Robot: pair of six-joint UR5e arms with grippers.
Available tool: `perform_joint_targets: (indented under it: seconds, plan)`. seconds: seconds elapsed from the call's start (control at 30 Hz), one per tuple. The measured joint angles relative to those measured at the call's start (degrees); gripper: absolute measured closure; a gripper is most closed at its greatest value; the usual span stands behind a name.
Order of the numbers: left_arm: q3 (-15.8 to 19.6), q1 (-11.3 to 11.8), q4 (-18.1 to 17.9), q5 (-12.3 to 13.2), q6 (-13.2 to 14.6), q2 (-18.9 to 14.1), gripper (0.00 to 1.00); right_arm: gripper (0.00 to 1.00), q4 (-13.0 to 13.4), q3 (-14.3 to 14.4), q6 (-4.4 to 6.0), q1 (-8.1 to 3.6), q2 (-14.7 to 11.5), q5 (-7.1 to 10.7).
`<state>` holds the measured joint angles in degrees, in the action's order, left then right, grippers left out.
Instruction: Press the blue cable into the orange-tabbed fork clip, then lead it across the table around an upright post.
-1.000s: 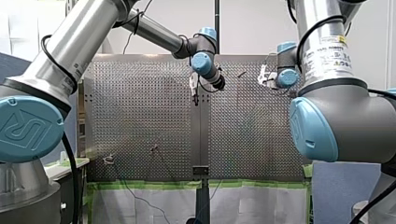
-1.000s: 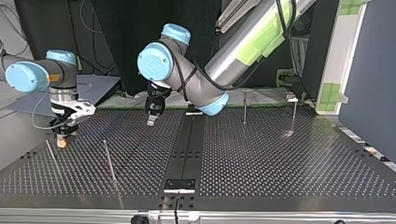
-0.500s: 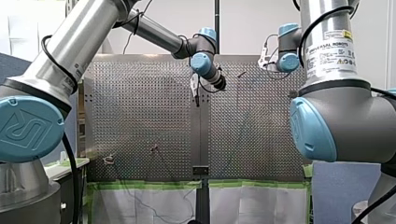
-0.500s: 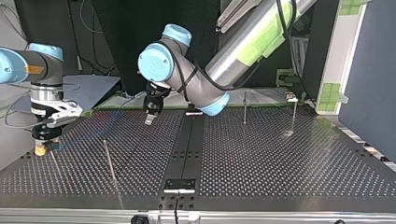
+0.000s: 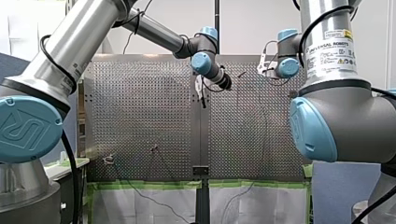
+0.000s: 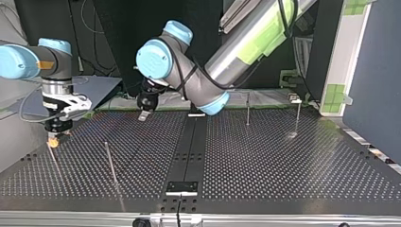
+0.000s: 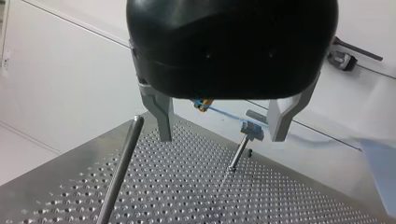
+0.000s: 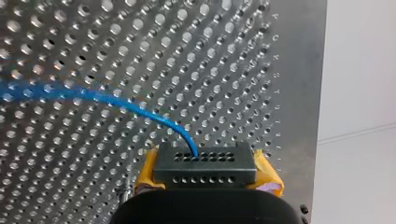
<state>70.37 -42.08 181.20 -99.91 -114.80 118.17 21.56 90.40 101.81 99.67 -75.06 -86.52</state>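
Clamping blue cable (image 8: 84,93) between right fingers (image 8: 145,170) — left fingers (image 7: 161,112) apart, over perforated table (image 7: 280,196).

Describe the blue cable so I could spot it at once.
Over the perforated table, find my right gripper at the top view's left. The blue cable arcs out from between its yellow pads, bright and curved, unlike the straight grey posts nearby.

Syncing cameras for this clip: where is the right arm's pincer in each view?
Front view: my right pincer, upper right, at the far side of the perforated table.
Top view: far left, yellow pads just above the table.
Left wrist view: cannot pick it out.
Right wrist view: its own, shut on the blue cable.
Shared landmark: the perforated table.
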Motion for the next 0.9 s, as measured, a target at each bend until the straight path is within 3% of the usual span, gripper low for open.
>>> perform_joint_targets:
  seconds: [0.17,0.4,0.7,0.9]
  plan:
    - [0.0,-0.7,0.1,-1.1,-1.2,0.0,0.02,1.0,0.0,0.1,0.18,0.37,-0.4,0.08]
    - [0.0,-1.8,-0.8,-2.1,-5.3,0.0,0.02,1.0,0.1,0.1,0.25,0.83,-1.1,0.17]
    - [-0.1,-1.8,-5.6,2.1,-10.7,0.8,0.02,1.0,0.0,0.1,0.19,2.14,-1.3,0.88]
    - [-0.2,-1.6,-8.9,3.6,-14.5,1.0,0.02,1.0,0.3,0.1,0.23,3.07,-2.4,2.47]
